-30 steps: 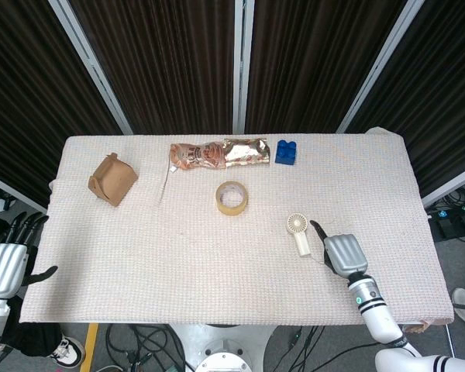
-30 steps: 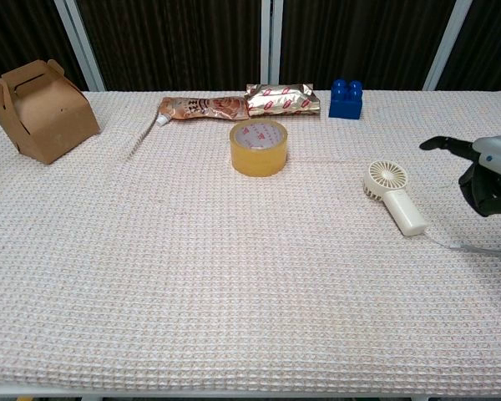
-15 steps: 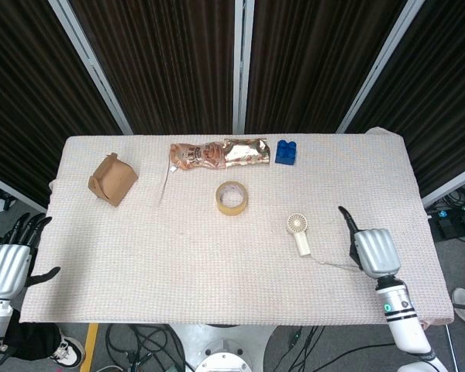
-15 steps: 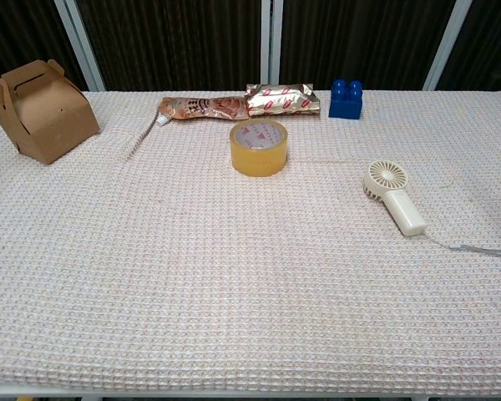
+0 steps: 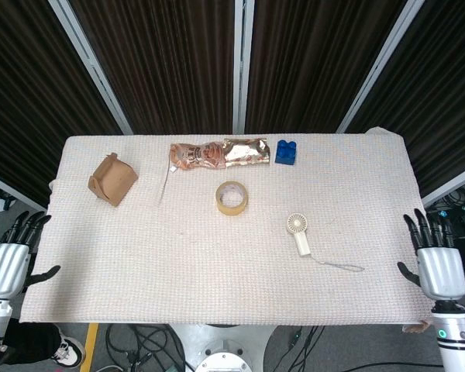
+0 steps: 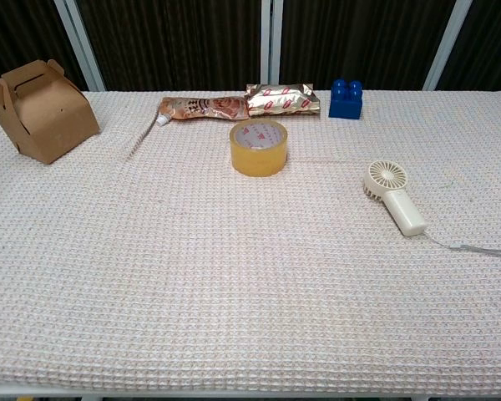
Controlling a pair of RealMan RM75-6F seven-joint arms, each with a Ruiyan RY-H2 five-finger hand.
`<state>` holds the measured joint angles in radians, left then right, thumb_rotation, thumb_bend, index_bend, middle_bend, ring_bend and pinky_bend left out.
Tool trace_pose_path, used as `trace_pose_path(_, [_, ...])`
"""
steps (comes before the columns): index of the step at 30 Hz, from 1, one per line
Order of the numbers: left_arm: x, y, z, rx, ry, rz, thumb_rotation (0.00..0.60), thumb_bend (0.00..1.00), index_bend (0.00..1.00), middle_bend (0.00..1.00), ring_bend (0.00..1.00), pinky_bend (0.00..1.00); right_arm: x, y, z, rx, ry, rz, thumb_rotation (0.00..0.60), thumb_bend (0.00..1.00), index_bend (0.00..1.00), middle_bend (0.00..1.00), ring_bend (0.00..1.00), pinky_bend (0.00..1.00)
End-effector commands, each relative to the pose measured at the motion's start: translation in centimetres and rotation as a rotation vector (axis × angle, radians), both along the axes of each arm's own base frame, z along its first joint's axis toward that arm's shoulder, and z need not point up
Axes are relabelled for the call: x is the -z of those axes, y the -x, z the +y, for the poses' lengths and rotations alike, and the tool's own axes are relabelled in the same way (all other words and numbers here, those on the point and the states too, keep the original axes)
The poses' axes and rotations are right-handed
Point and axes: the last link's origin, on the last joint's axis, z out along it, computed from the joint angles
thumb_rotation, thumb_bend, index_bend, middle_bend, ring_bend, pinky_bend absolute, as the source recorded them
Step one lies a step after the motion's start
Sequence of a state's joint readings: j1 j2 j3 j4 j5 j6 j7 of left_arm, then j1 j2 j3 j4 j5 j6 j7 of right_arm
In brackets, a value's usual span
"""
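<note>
- The right hand [image 5: 439, 263] hangs off the table's right edge, fingers spread apart and holding nothing; the chest view does not show it.
- The left hand [image 5: 8, 260] hangs past the left edge, fingers apart and apparently empty, though it is partly cut off.
- The small white fan [image 5: 298, 232] lies flat on the cloth-covered table [image 5: 217, 287], well apart from both hands, its thin cord [image 5: 337, 265] trailing toward the right.
- A tape roll [image 5: 232, 197] sits behind it; a blue block [image 5: 285, 152], two foil packets [image 5: 217, 153] and a cardboard box [image 5: 112, 179] lie further back.

bare cloth around handheld fan [image 5: 298, 233]; tape roll [image 5: 232, 197] nearby; far-edge items well apart
</note>
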<state>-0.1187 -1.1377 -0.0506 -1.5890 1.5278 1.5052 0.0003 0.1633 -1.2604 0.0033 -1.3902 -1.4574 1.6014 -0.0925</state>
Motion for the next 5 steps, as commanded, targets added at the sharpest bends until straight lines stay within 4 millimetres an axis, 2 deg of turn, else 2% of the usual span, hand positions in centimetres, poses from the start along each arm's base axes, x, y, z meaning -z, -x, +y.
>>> trace_pose_path(1, [-0.08, -0.02, -0.03, 0.001, -0.003, -0.002, 0.600, 0.00, 0.11, 0.08, 0.03, 0.25, -0.66, 1.15, 0.99, -0.001, 0.028, -0.017, 0.600, 0.00, 0.00, 0.00, 0.00, 0.00])
trace_pose_path(5, [-0.03, 0.03, -0.04, -0.002, -0.009, 0.002, 0.600, 0.00, 0.11, 0.08, 0.03, 0.25, -0.53, 1.27, 0.73, -0.004, 0.024, -0.006, 0.600, 0.00, 0.00, 0.00, 0.00, 0.00])
